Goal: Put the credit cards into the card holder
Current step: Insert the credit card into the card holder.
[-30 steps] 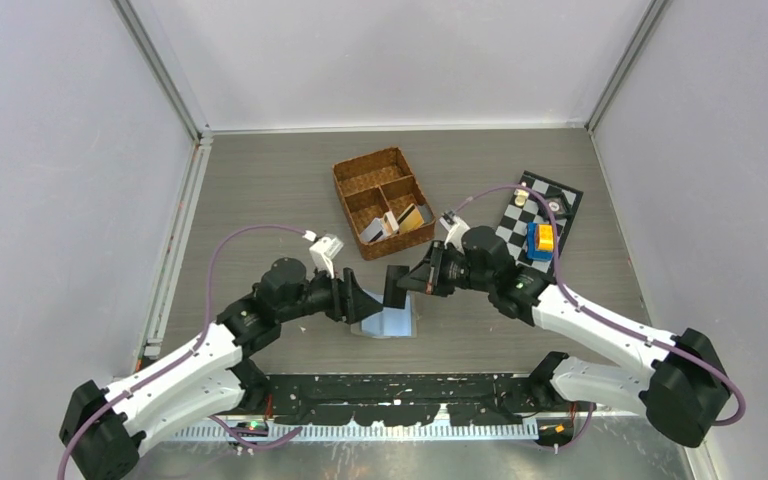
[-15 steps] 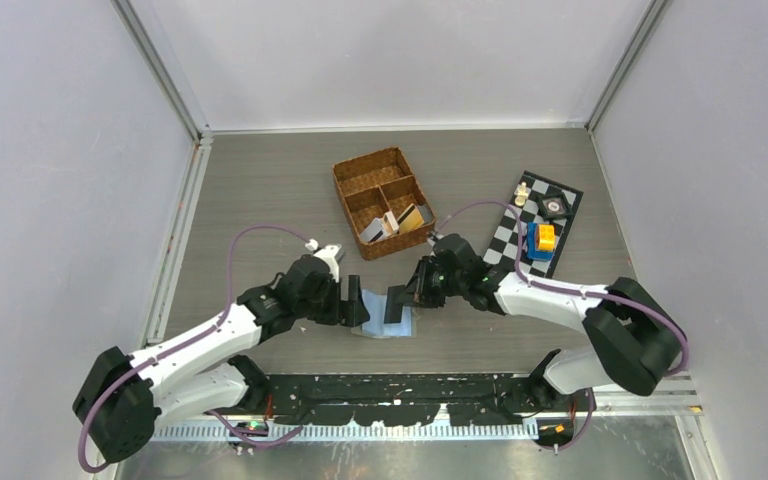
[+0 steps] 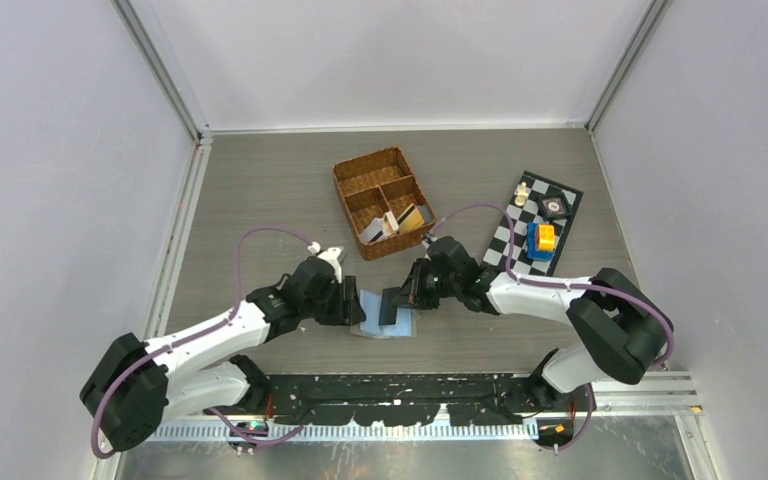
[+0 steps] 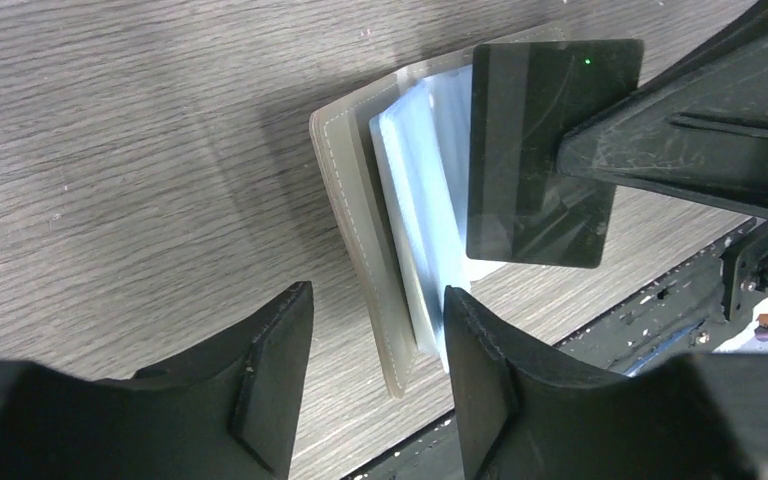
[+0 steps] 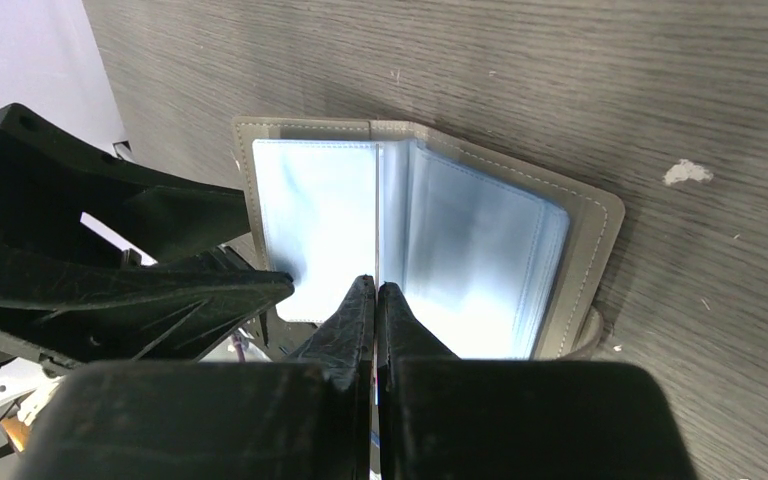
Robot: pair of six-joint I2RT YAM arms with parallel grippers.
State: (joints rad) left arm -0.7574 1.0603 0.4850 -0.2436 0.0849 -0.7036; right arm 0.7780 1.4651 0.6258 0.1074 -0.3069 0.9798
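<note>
right gripper (image 5: 375,292) holds 1 dark credit card (image 4: 540,150) over the open card holder (image 3: 385,325), lower centre of the top view.
the right jaws are pinched tight on the card, which stands on edge over the clear blue sleeves (image 5: 310,220); can't tell if its edge is inside one. the holder lies open on the table (image 3: 260,180), between the 2 grippers and below the wicker basket (image 3: 346,200). left gripper (image 4: 375,305) is spread wide, gripping nothing, fingers either side of the holder's cover at the bottom of its wrist view. other cards (image 3: 397,220) stand in the basket's lower compartments.
</note>
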